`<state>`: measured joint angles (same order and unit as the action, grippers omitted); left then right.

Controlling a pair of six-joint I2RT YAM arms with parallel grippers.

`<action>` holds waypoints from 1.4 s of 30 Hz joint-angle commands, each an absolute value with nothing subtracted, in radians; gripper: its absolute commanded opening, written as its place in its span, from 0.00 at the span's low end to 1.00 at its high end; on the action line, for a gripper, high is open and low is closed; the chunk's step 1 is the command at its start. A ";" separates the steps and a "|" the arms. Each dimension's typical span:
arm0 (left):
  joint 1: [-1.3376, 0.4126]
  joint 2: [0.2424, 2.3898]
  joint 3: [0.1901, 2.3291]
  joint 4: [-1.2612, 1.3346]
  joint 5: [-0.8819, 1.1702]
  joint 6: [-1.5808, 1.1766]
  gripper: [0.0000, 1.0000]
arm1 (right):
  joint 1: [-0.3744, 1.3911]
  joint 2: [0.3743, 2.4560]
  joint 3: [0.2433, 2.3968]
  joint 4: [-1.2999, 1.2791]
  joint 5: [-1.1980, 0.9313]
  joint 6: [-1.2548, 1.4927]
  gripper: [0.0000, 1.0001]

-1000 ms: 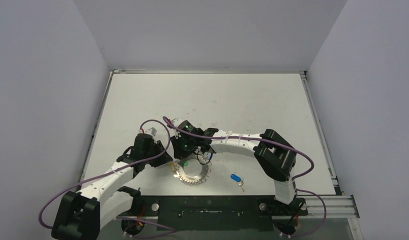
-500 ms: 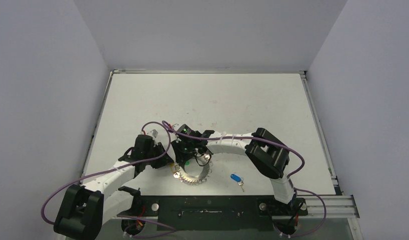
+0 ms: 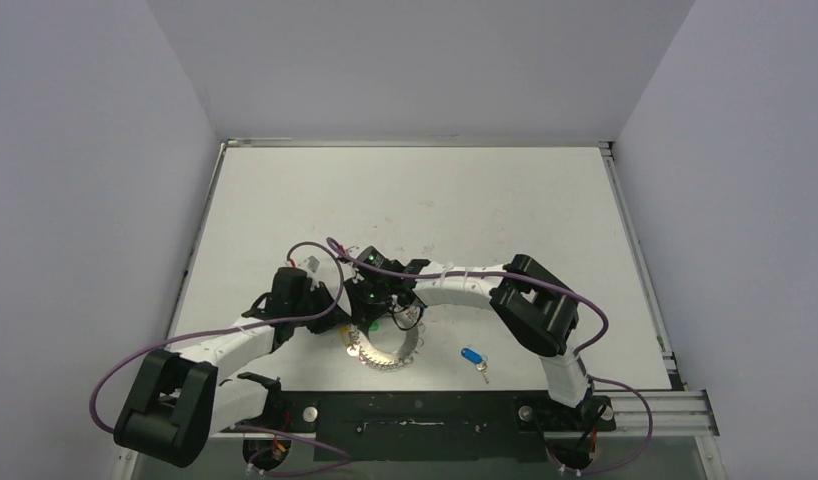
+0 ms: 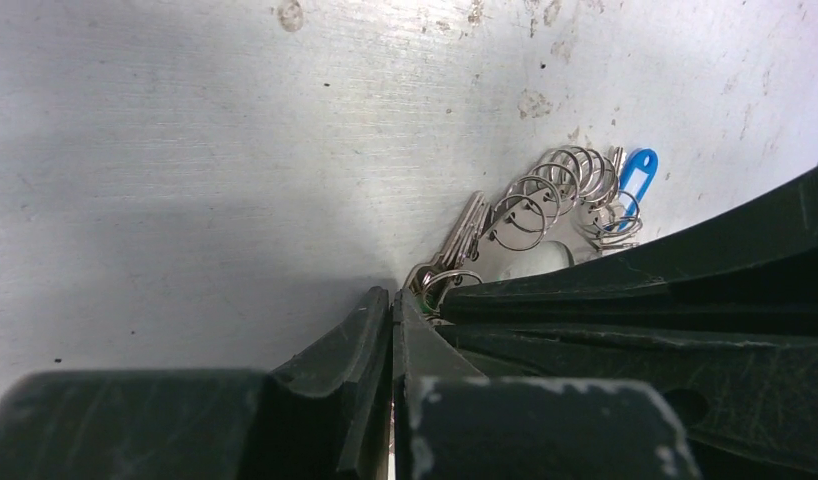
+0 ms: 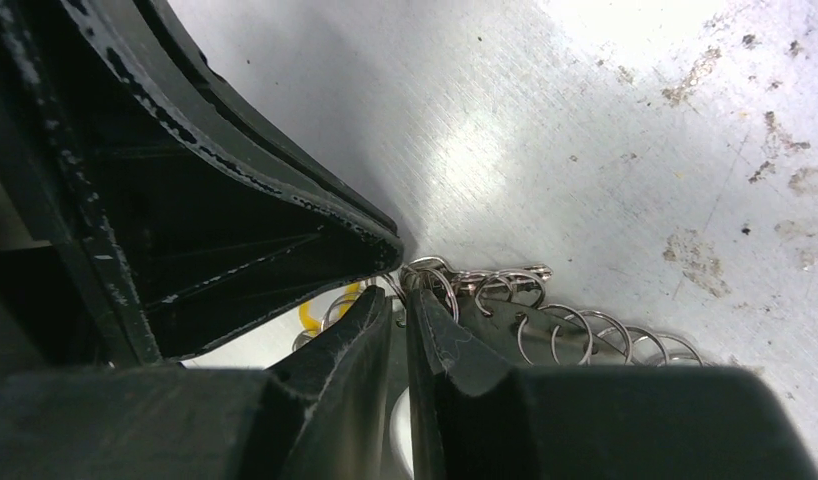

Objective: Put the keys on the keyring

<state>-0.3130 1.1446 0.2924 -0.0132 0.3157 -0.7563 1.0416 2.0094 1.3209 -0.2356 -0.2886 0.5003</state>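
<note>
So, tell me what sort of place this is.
Probably a robot lab test cell: a scuffed white table boxed in by plain grey walls, a left arm and right arm bolted to a metal base plate at its near edge, both at a keyring.

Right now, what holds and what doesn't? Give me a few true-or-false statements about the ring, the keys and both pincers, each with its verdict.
1. A blue-tagged key lies by itself on the table, apart from the ring. True.
2. The left pincer stands wide open. False: its jaws are shut together.
3. The ring lies at the table's far edge. False: it lies close to the near edge, where both arms meet.
4. The right pincer has its tips right at the ring's wire loops. True.
</note>
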 commanded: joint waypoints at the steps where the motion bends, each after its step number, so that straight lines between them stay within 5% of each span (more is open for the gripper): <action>1: -0.312 1.177 0.279 -0.014 0.313 -0.751 0.00 | 1.026 2.003 1.292 -0.113 -0.366 0.538 0.13; 12: -0.311 1.066 0.284 -0.037 0.317 -0.751 0.00 | 0.988 1.985 1.233 -0.008 -0.438 0.591 0.08; 25: -0.307 0.810 0.310 -0.212 0.237 -0.772 0.31 | 0.981 1.954 1.216 0.039 -0.486 0.572 0.10; 32: -0.307 0.869 0.281 -0.131 0.317 -0.768 0.41 | 0.983 1.943 1.236 -0.080 -0.435 0.523 0.10; 42: -0.307 1.047 0.273 0.037 0.387 -0.738 0.38 | 0.995 1.893 1.154 -0.104 -0.405 0.511 0.01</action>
